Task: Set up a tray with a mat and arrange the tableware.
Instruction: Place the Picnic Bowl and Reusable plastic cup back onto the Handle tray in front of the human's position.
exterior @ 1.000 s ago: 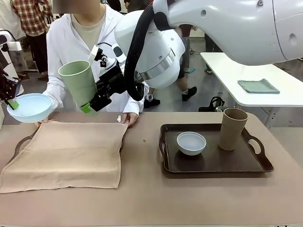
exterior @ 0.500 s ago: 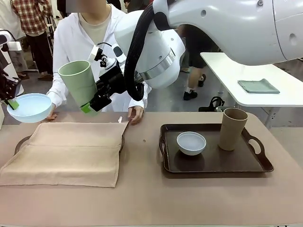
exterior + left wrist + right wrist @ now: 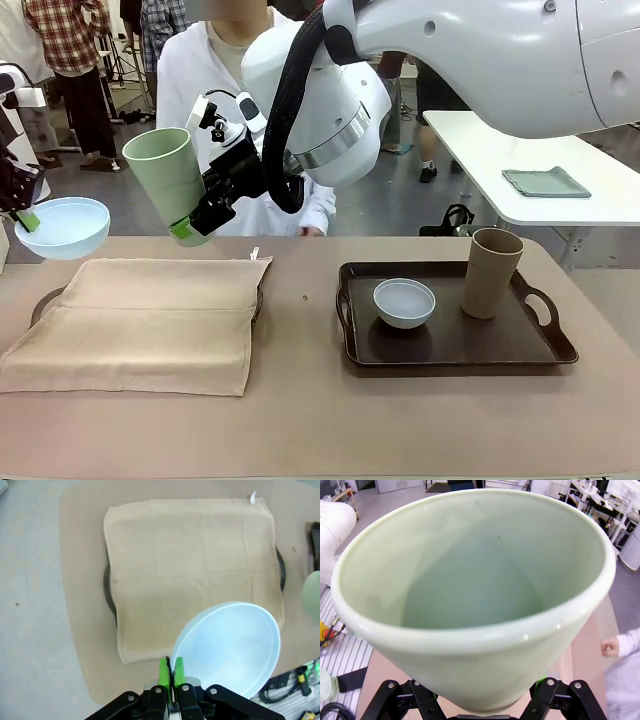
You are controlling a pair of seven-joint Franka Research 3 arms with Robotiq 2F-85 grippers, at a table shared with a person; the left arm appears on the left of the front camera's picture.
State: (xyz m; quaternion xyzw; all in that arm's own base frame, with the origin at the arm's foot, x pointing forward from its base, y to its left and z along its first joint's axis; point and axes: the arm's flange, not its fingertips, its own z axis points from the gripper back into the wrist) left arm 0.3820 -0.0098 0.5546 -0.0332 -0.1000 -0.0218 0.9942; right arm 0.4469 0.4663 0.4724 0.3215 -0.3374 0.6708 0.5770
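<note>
Now the person (image 3: pixel 180 80) has let go of the far edge of the beige cloth mat (image 3: pixel 150 320) and stands back from the desk (image 3: pixel 320 420). The mat lies smoothed over the dark left-hand tray (image 3: pixel 42 303), so I judge the mat step finished and the tableware due next.

Furthest left, the left gripper (image 3: pixel 25 220) stays clenched on the rim of the light blue round bowl (image 3: pixel 62 226). The bowl hangs in the air, with the mat below and ahead of that gripper. Next along, the right gripper (image 3: pixel 185 228) keeps its grasp on the foot of the tall pale green tumbler (image 3: pixel 168 180), held tilted above the mat's far edge. Well off to that gripper's right, the second dark tray (image 3: pixel 455 368) carries a small whitish-grey round bowl (image 3: pixel 404 302) and a tall tan-brown tumbler (image 3: pixel 492 272), standing apart.

The left wrist view looks straight down. Its green pads (image 3: pixel 163 670) pinch the bowl's rim, and the tray's dark rim peeks out at two opposite sides of the mat, which the front view's low angle barely gives. The right wrist view looks into the green tumbler's empty inside, while the front view gives the grasp at its foot.
</note>
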